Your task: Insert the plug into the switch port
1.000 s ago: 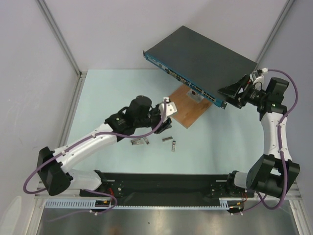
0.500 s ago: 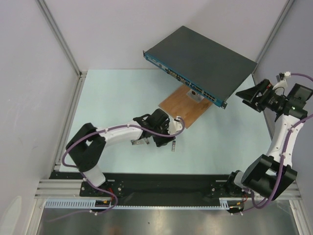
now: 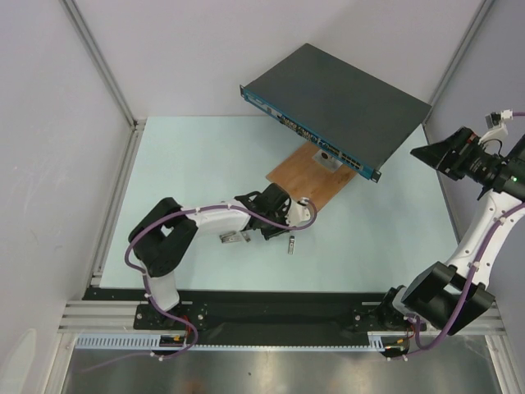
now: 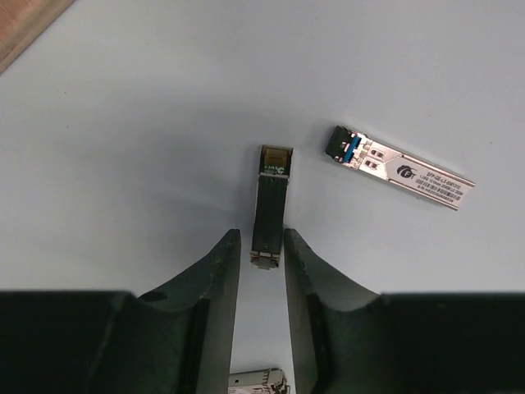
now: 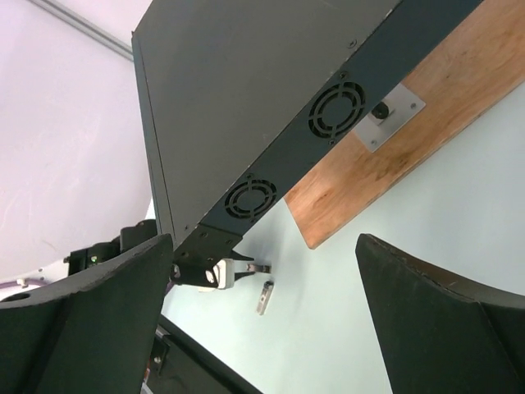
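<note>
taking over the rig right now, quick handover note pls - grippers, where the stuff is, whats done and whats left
Left gripper: jaws part open, straddling the near end of a plug that lies flat on the table. A sliver of table shows beside it, so it is not clamped yet.
Switch: raised over the wooden board.
Right gripper: wide open, empty, in the air off the switch's right end.
Spares on the table: a blue-latched plug and a third plug between the fingers' bases.
Done: left gripper placed over the plug.
Left: grip, lift, carry to a port, insert.
</note>
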{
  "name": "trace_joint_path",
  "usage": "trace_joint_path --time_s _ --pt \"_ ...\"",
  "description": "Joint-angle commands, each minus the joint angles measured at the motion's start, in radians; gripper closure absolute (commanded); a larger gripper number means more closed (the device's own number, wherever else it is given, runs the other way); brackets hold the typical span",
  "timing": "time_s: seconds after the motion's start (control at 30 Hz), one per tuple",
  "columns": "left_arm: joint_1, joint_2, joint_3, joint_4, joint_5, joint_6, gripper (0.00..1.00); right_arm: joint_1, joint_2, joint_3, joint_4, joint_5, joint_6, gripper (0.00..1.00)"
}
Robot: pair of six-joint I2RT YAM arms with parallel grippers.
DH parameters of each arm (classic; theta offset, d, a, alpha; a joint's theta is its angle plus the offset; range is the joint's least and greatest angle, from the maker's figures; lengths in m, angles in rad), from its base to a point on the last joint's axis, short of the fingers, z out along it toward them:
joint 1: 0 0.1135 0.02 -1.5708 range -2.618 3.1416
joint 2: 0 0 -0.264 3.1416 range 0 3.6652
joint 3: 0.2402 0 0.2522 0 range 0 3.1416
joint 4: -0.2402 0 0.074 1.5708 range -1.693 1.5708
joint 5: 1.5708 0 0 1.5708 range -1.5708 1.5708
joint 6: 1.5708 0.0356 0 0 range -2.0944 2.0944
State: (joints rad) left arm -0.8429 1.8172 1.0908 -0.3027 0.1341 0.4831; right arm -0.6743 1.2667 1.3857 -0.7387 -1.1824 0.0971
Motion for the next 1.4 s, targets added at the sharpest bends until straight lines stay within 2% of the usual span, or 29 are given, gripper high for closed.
trace_joint_path --time_s 0.0,0.07,0.1,0.2,0.3,0.43,0.5,0.53,0.63,0.77,0.8,0.87,0.9,1.1,1.2,1.37 --pt "0.002 0.01 0.014 0.039 -0.005 0.028 0.68 -0.004 -0.007 0.067 -0.037 0.006 -0.065 0.0" --pt "0.002 0.019 0.02 0.031 -0.008 0.028 0.73 -0.002 -0.009 0.093 -0.053 0.015 -0.082 0.0" --pt "0.002 0.024 0.027 0.025 -0.005 0.029 0.83 -0.002 -0.01 0.099 -0.053 0.02 -0.085 0.0" --pt "0.005 -0.001 0.049 -0.039 0.022 0.031 1.0 0.011 -0.018 0.122 -0.042 0.036 -0.094 0.01" --pt "0.028 -0.073 0.067 -0.134 0.116 0.005 1.0 0.048 -0.033 0.145 -0.044 0.061 -0.175 0.01" --pt "0.047 -0.231 0.107 -0.291 0.373 -0.044 1.0 0.131 -0.081 0.151 0.011 0.079 -0.237 0.01" --pt "0.047 -0.324 0.141 -0.34 0.456 -0.067 1.0 0.175 -0.107 0.151 0.042 0.092 -0.296 0.02" --pt "0.048 -0.35 0.15 -0.369 0.537 -0.111 1.0 0.227 -0.134 0.154 0.045 0.098 -0.321 0.02" --pt "0.048 -0.452 0.165 -0.366 0.599 -0.242 1.0 0.324 -0.211 0.138 0.039 0.051 -0.44 0.04" --pt "0.05 -0.544 0.166 -0.325 0.7 -0.376 1.0 0.6 -0.303 0.072 0.079 0.121 -0.53 0.11" --pt "0.051 -0.565 0.164 -0.323 0.717 -0.397 1.0 0.652 -0.317 0.046 0.088 0.154 -0.548 0.18" --pt "0.051 -0.579 0.161 -0.316 0.761 -0.454 1.0 0.761 -0.337 0.024 0.085 0.202 -0.621 0.21" --pt "0.051 -0.588 0.159 -0.319 0.777 -0.465 1.0 0.886 -0.336 0.018 0.073 0.271 -0.654 0.23" --pt "0.08 -0.581 0.17 -0.323 0.919 -0.553 1.0 1.33 -0.28 0.006 -0.076 0.475 -0.924 0.27" --pt "0.091 -0.57 0.172 -0.319 0.956 -0.571 1.0 1.487 -0.259 -0.008 -0.116 0.549 -1.022 0.32" --pt "0.097 -0.544 0.17 -0.334 0.984 -0.578 1.0 1.634 -0.234 -0.076 -0.123 0.693 -1.125 0.37"
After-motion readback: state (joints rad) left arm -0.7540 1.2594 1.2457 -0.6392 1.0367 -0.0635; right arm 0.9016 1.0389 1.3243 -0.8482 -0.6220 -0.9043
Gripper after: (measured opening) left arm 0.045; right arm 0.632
